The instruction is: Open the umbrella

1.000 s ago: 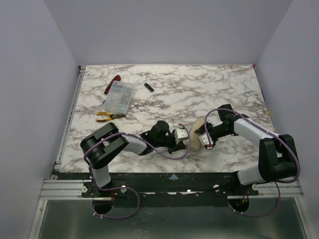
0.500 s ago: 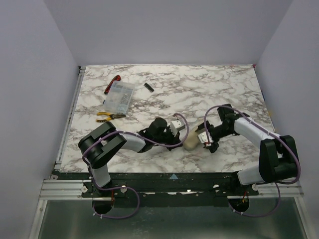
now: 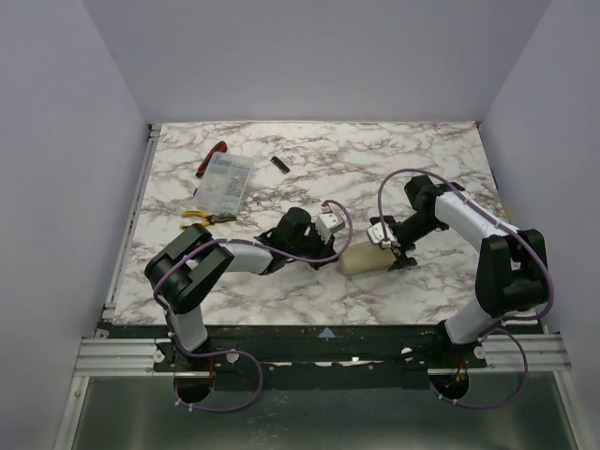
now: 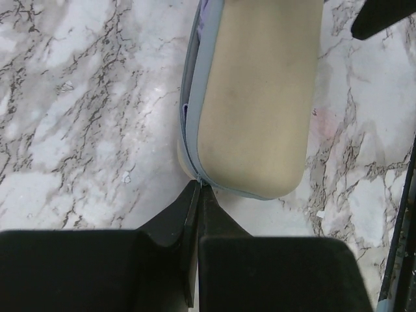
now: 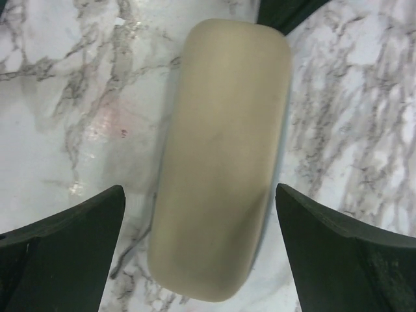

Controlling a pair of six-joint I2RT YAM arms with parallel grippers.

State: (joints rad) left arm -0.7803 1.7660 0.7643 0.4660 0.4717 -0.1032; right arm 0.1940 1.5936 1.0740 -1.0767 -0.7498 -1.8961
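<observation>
The umbrella (image 3: 364, 262) lies folded on the marble table (image 3: 309, 183), lower middle of the overhead view, between the two arms. It is a cream bundle with its long axis running roughly left to right there.

The left gripper (image 3: 337, 253) sits at its left end. In the left wrist view the umbrella (image 4: 253, 97) stretches up the frame away from the left gripper (image 4: 198, 188). The jaws are pressed fully together, tips touching the near end just where a grey-lavender seam (image 4: 192, 97) comes round. Whether they pinch any fabric or tag, I cannot tell.

The right gripper (image 3: 392, 246) is at the opposite end. In the right wrist view its jaws are spread wide and hold nothing. The right gripper (image 5: 200, 188) has one finger on each side of the umbrella (image 5: 221, 162), both clear of it. The long axis runs straight up between them, so closing would likely clamp across the narrow width. The left arm is closer; the task looks barely begun.
</observation>
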